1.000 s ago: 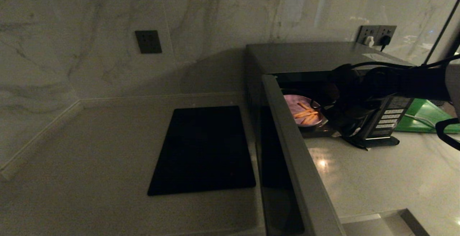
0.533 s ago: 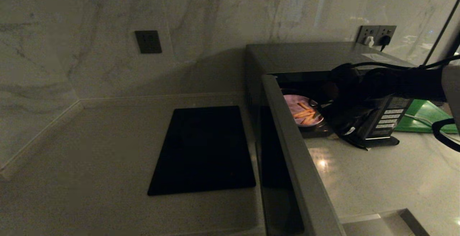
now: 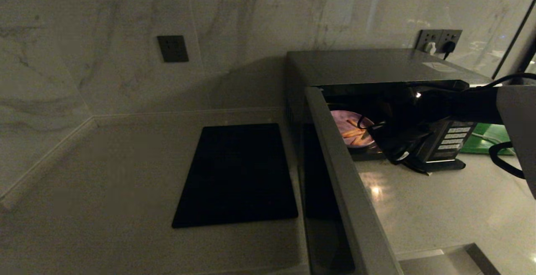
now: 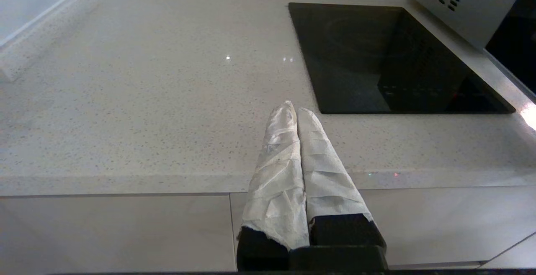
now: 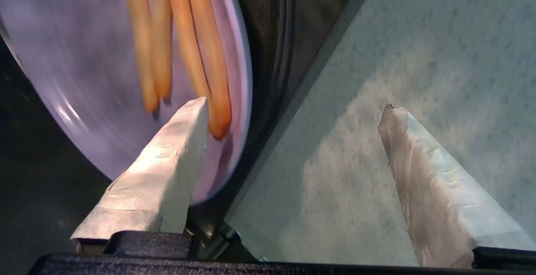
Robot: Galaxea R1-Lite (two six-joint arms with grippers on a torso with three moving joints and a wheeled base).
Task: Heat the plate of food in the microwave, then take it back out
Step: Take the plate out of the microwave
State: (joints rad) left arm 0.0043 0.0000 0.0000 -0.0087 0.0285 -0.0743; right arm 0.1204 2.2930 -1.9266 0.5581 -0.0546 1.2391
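Head view. Item: microwave (image 3: 368, 68), door swung open toward us, standing on the pale speckled table (image 3: 439, 208). Inside, on the cavity floor, the plate of food (image 3: 349, 127). The right gripper (image 3: 387, 139) sits at the cavity mouth beside the plate's near rim. We judge the step to be letting go after placement; we would back out level and straight, keeping clear of the rim and the door edge, so that the plate does not slide. Also listed: black cooktop (image 3: 236, 174) left of the oven, green board (image 3: 488, 139) behind the arm, marble wall with a dark socket plate (image 3: 172, 48).

Left wrist view. The left gripper (image 4: 293, 109) hangs parked over the table's front edge, its wrapped jaws pressed together, holding nothing. Cooktop and a vented corner of the oven lie beyond.

Right wrist view. Jaws stand wide apart and empty; one wrapped finger (image 5: 167, 170) overlaps the plate near the orange sticks, the other lies over bare table. Whether it touches the plate, we cannot tell.
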